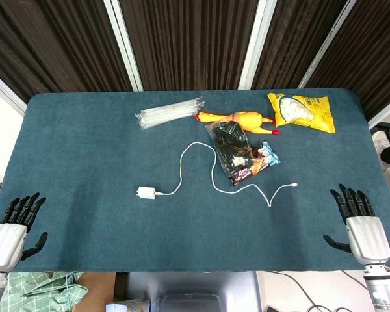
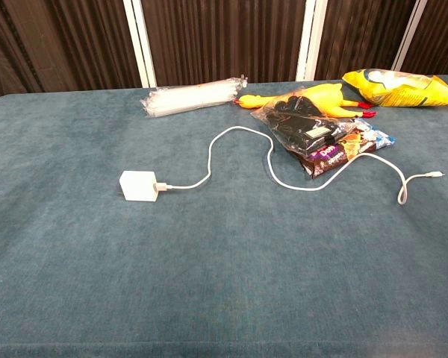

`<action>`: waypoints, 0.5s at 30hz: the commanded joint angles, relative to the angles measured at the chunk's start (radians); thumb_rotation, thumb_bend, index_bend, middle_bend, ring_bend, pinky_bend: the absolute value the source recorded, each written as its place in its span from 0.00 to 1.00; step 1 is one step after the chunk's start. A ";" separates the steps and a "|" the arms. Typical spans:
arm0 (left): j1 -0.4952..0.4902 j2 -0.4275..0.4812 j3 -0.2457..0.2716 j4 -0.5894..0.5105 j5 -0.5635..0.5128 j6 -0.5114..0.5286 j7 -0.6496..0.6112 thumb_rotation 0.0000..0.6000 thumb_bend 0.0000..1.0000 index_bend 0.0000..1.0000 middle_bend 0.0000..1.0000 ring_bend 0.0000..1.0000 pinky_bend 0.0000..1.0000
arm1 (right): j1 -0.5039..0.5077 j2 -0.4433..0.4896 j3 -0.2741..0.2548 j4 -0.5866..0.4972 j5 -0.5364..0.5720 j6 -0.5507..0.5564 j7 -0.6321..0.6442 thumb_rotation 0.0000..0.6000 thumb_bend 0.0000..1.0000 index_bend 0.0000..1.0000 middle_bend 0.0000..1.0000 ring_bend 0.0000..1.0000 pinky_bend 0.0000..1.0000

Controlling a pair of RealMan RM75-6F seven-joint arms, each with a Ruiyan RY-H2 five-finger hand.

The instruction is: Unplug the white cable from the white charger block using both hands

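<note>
**Both hands spread at the near edge, cable plugged in**

Left hand and right hand, fingers apart and empty, show only in the head view. Between them and farther out lies one white charger block, nearer the left hand, with one white cable plugged in, snaking toward the right hand.

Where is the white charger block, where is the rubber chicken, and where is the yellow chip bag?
white charger block (image 2: 138,185), chest view, middle of its top face.
rubber chicken (image 1: 237,119), head view, middle of its yellow body.
yellow chip bag (image 1: 304,112), head view, centre of the bag's front.
</note>
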 commanded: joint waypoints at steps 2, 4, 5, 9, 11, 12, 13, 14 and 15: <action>0.000 -0.002 0.004 -0.005 0.009 0.000 0.008 1.00 0.42 0.00 0.00 0.00 0.00 | 0.000 0.003 -0.002 -0.002 -0.004 0.000 0.007 1.00 0.10 0.00 0.00 0.00 0.00; -0.008 -0.007 0.010 -0.011 0.031 -0.002 -0.003 1.00 0.42 0.00 0.00 0.00 0.01 | -0.002 0.006 -0.005 0.000 -0.006 -0.001 0.008 1.00 0.10 0.00 0.00 0.00 0.00; -0.012 -0.011 0.014 -0.012 0.044 -0.005 -0.013 1.00 0.42 0.00 0.00 0.00 0.02 | -0.002 0.007 -0.005 -0.002 -0.006 -0.001 0.011 1.00 0.10 0.00 0.00 0.00 0.00; -0.056 -0.083 0.007 0.006 0.098 -0.028 -0.023 1.00 0.42 0.00 0.00 0.19 0.46 | -0.003 0.007 -0.007 0.002 -0.006 -0.004 0.003 1.00 0.10 0.00 0.00 0.00 0.00; -0.089 -0.132 -0.002 0.009 0.112 -0.067 0.040 1.00 0.41 0.00 0.00 0.38 0.71 | -0.004 0.009 -0.006 0.000 -0.002 -0.004 0.007 1.00 0.10 0.00 0.00 0.00 0.00; -0.107 -0.153 -0.007 0.010 0.122 -0.087 0.075 1.00 0.41 0.00 0.00 0.46 0.78 | -0.004 0.009 -0.004 0.001 0.000 -0.002 0.009 1.00 0.10 0.00 0.00 0.00 0.00; -0.132 -0.185 -0.017 0.015 0.127 -0.117 0.116 1.00 0.41 0.00 0.00 0.52 0.84 | -0.006 0.010 -0.002 0.001 0.003 0.001 0.010 1.00 0.10 0.00 0.00 0.00 0.00; -0.151 -0.209 -0.026 0.014 0.118 -0.149 0.143 1.00 0.41 0.00 0.00 0.56 0.87 | -0.006 0.011 0.000 0.001 0.004 0.002 0.013 1.00 0.10 0.00 0.00 0.00 0.00; -0.170 -0.232 -0.037 0.009 0.097 -0.185 0.164 1.00 0.41 0.00 0.00 0.59 0.89 | -0.007 0.012 0.000 0.001 0.005 0.003 0.016 1.00 0.10 0.00 0.00 0.00 0.00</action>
